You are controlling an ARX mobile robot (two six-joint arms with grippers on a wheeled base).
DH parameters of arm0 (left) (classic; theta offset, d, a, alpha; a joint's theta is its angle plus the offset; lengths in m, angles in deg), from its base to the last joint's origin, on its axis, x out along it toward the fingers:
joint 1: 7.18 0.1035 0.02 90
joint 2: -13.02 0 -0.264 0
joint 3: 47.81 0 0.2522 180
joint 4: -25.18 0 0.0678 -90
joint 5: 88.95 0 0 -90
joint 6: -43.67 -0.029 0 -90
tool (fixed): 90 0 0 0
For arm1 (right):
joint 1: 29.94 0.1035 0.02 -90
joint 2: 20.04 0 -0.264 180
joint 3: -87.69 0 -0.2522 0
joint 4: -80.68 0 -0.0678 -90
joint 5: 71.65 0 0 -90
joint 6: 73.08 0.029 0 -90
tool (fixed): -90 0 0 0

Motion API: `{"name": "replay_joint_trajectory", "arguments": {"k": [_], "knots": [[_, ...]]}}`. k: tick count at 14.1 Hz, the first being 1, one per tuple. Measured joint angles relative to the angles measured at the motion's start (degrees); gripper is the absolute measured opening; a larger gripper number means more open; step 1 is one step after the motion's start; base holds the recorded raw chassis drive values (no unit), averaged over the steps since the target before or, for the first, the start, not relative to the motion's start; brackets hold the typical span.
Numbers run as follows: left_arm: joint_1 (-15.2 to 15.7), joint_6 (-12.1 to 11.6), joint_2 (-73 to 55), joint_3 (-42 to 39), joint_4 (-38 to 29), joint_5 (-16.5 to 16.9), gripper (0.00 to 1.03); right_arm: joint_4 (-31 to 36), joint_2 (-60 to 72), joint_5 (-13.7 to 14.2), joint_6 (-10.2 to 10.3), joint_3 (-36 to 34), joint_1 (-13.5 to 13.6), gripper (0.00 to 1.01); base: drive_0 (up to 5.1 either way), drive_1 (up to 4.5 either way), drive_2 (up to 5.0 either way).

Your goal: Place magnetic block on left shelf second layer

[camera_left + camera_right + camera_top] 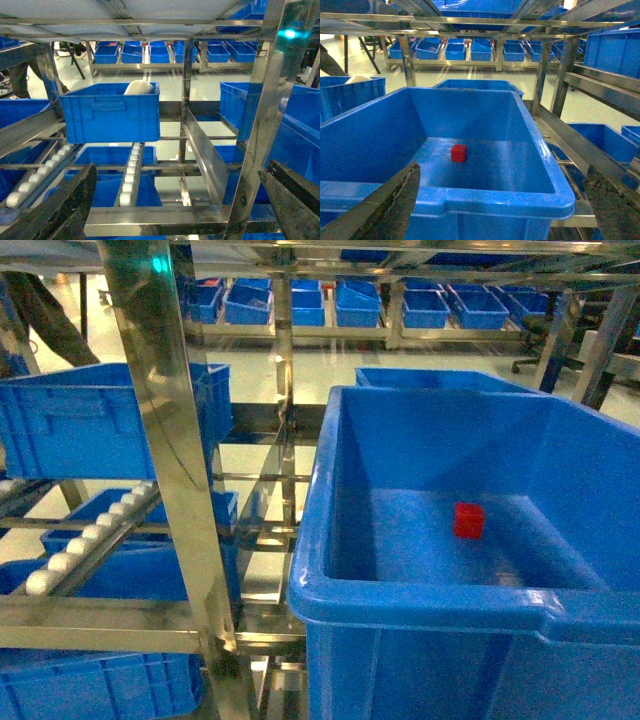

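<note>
While the small red magnetic block lay loose on the floor of the large deep blue rimmed plastic tote, below and ahead of your right gripper, nothing was held.

Item: right gripper. Fingers stood wide apart, empty, short of the tote's near rim.

Item: left gripper. Spread wide, empty, facing the stainless-steel flow rack.

Item: ribbed blue crate, ahead of your left gripper on the white roller rails. It held one pale rounded object, identity unclear.

Item: left shelf second layer. Exact tier could not be told for certain.

Risks, as judged:
- You could have clipped the tall tote wall on the descent.
- A small cube on slick plastic could have skidded from a closing finger.
- Carrying across, you could have struck the steel upright.
- A cube set on rollers could have dropped through.
</note>
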Motion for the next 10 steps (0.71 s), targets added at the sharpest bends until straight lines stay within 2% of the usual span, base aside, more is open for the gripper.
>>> {"name": "replay_joint_trajectory", "arguments": {"k": [10], "knots": [[0.00,0.00,0.00,0.00,0.00,0.00,0.98,-0.02,0.00,0.02,0.00,0.00,0.00,0.98,0.0,0.00,0.0]]}}
